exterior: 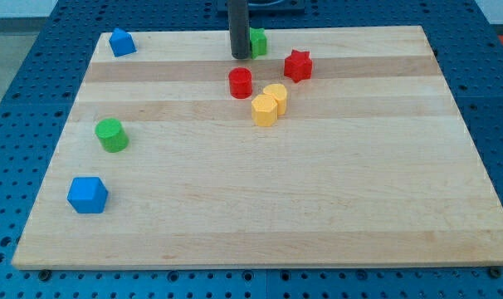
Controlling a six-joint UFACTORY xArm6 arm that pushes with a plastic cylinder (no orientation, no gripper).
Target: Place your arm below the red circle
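Observation:
The red circle (240, 83) is a short red cylinder near the top middle of the wooden board (260, 208). My tip (240, 56) is the lower end of a dark rod coming down from the view's top edge. It stands just above the red circle in the view, a small gap apart. A green block (257, 41) sits right beside the rod on its right, partly hidden by it. A red star (298, 65) lies to the right of the red circle. Two yellow blocks (265, 110) (275, 97) touch each other just below and right of the red circle.
A blue block (122, 42) sits at the board's top left corner. A green cylinder (112, 134) lies at the left. A blue block (87, 194) lies at the lower left. A blue pegboard table (19, 100) surrounds the board.

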